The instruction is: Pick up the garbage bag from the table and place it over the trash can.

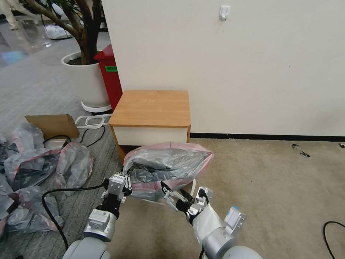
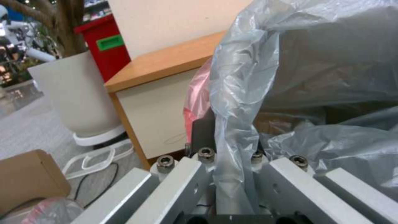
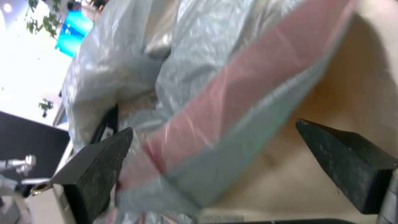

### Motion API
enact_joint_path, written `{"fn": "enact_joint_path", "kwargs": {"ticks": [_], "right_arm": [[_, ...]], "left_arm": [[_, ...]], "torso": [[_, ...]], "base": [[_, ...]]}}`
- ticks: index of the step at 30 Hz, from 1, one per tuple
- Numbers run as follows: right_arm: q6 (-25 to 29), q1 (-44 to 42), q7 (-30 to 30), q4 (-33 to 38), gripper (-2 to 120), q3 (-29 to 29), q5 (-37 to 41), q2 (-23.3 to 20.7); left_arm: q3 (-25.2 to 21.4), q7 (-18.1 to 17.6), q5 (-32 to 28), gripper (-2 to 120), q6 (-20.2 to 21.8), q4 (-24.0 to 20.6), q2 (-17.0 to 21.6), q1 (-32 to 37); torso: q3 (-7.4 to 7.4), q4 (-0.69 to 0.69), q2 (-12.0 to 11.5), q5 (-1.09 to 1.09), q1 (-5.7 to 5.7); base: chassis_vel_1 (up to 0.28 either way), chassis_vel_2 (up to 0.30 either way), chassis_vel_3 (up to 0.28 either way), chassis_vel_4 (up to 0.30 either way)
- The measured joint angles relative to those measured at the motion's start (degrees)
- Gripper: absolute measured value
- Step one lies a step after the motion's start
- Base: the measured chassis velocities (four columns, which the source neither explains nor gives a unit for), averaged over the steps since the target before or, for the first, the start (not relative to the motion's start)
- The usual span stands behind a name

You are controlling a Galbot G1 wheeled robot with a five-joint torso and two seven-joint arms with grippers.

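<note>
Fingers (image 2: 232, 174) of the left gripper (image 1: 124, 178) pinch the garbage bag (image 1: 169, 169) at its left rim, frame centre; the right gripper (image 1: 171, 192), jaws spread, flanks its pink near edge. Behind stands the table (image 1: 152, 108); bare carpet (image 1: 273, 187) lies right.

Thin translucent grey garbage bag (image 1: 169, 165) with a pink-red rim band, held spread open at lower centre of the head view, mouth wide and puffed, crumpled folds inside; hanging just in front of the drawer face. Small orange-brown wooden table (image 1: 152, 108) with cream-white drawer front, standing at centre of the frame against the pale wall, top bare. Cream trash can (image 1: 193, 187) mostly hidden beneath the bag; only a pale sliver of rim showing at the bag's lower right edge.
</note>
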Motion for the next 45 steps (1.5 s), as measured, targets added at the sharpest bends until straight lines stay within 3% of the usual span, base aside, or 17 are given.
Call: {"fn": "enact_joint_path", "kwargs": {"ticks": [10,14,35,45], "right_arm": [[-0.1,1.5,1.2,-2.2,94,-0.9,-0.3,2.2],[0.2,1.4,1.1,-2.3,74,-1.1,-1.6,1.9],[1.6,-0.4,-1.3,-1.9,0,-1.9,-6.9,1.4],[2.6,-2.3,-4.3,-1.7,0,-1.9,-10.7,0.8]], "left_arm": [[0.2,0.0,0.6,0,-0.3,-0.1,0.2,0.5],[0.1,0.0,0.7,0,-0.3,0.1,0.2,0.6],[-0.8,-0.8,-0.1,0,1.6,0.9,-0.9,-0.8],[-1.2,-2.4,-2.4,0,5.6,1.0,-2.3,-1.9]], "torso": [[0.0,0.0,0.0,0.0,0.0],[0.0,0.0,0.0,0.0,0.0],[0.0,0.0,0.0,0.0,0.0],[0.0,0.0,0.0,0.0,0.0]], "base": [[0.0,0.0,0.0,0.0],[0.0,0.0,0.0,0.0],[0.0,0.0,0.0,0.0],[0.0,0.0,0.0,0.0]]}}
